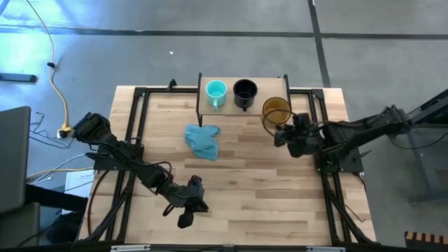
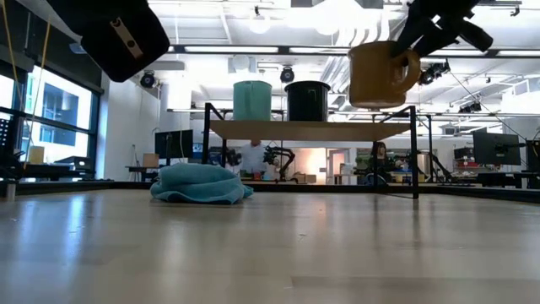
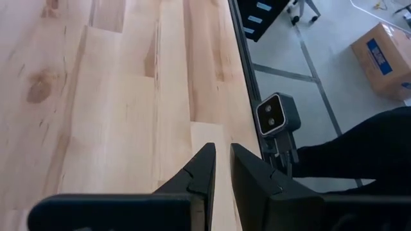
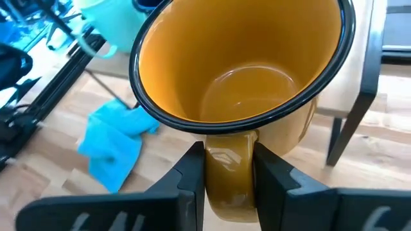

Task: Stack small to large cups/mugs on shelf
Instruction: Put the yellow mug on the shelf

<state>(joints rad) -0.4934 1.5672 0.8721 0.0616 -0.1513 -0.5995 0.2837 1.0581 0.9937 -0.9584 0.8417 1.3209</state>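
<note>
Left gripper sits parked over the table near the front edge, at about 7 o'clock from table centre. From its wrist view I read the fingers as nearly together, only a thin slit between them, with nothing held.

The cloth lies crumpled on the table at roughly 6 o'clock from the turquoise mug, in front of the shelf.

On the shelf, at 12 o'clock on the table: the turquoise mug stands at the left end and the black mug just beside it at its 3 o'clock. Both are upright in the low view. I count these two as placed, small then medium.

Right gripper is clamped on the handle of the amber mug, one finger on each side of it. The low view shows that mug lifted clear above shelf height, towards the shelf's right end. From above it hangs at the shelf's front right corner, about 4 o'clock from the black mug.

My estimate: two of three done. Remaining: carry the amber mug over the bare right end, set it down at 3 o'clock of the black mug, then release.
</note>
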